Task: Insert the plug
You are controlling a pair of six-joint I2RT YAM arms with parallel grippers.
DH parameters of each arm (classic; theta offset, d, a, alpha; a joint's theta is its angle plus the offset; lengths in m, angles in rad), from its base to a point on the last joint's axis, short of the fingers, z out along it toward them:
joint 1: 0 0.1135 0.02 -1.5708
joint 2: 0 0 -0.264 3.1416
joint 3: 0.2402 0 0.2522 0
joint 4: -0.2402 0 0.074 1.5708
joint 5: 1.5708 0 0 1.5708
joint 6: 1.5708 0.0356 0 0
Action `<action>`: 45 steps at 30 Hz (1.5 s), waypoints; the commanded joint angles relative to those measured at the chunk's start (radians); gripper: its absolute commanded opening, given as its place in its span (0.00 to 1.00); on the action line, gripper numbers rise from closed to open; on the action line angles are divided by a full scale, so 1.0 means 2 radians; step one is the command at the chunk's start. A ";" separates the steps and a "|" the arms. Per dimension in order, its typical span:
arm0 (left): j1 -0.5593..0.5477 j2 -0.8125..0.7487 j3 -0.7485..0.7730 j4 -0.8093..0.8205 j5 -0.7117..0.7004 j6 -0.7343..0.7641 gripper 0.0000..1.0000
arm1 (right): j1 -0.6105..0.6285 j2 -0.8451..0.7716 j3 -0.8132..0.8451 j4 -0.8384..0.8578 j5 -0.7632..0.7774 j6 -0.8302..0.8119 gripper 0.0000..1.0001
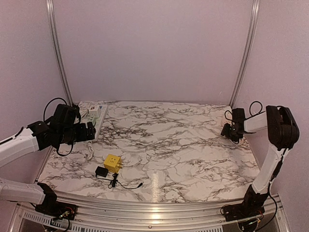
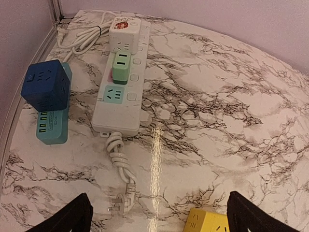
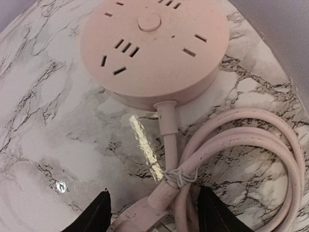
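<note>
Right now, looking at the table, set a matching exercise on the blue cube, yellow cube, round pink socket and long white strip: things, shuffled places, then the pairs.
Things
1. blue cube
2. yellow cube
3. round pink socket
4. long white strip

Places
A. beside the black adapter
B. in front of the right claw, cable looped
C. on the teal block
D. carrying a green plug-in block

Pairs: 1-C; 2-A; 3-B; 4-D
</note>
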State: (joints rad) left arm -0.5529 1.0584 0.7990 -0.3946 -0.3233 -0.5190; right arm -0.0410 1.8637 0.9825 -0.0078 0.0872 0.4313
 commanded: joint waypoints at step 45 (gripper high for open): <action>-0.022 -0.073 -0.091 0.016 0.029 -0.053 0.99 | 0.504 -0.006 0.075 -0.072 0.084 0.106 0.50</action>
State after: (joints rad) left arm -0.5701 0.9226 0.6521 -0.3889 -0.2958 -0.5941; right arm 0.9031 1.8107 1.0401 -0.1585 0.2619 0.5594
